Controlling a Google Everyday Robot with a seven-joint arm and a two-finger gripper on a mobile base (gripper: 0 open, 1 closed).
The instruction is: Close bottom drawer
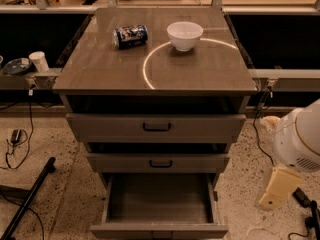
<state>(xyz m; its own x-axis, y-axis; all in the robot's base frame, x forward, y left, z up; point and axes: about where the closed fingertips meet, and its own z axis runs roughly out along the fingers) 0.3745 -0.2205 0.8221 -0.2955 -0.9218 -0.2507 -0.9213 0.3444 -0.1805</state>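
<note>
Broad grey-brown table (pixel 100 69) with three drawer fronts, standing on speckled floor (pixel 60 154). Lowest down, the bottom drawer (pixel 159 204), pulled far out, showing a plain grey interior. Up top, white bowl (pixel 185 35) near a blue can (pixel 130 36) lying sideways. Low right, apart from the drawer, cream pincer (pixel 270 196), gripping nothing visible; open or closed, cannot tell.

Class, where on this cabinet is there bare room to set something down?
Cabinet top: front half, ahead of the can and bowl, which crowd the back. The open bottom drawer is bare. The gripper hangs right of it.
</note>
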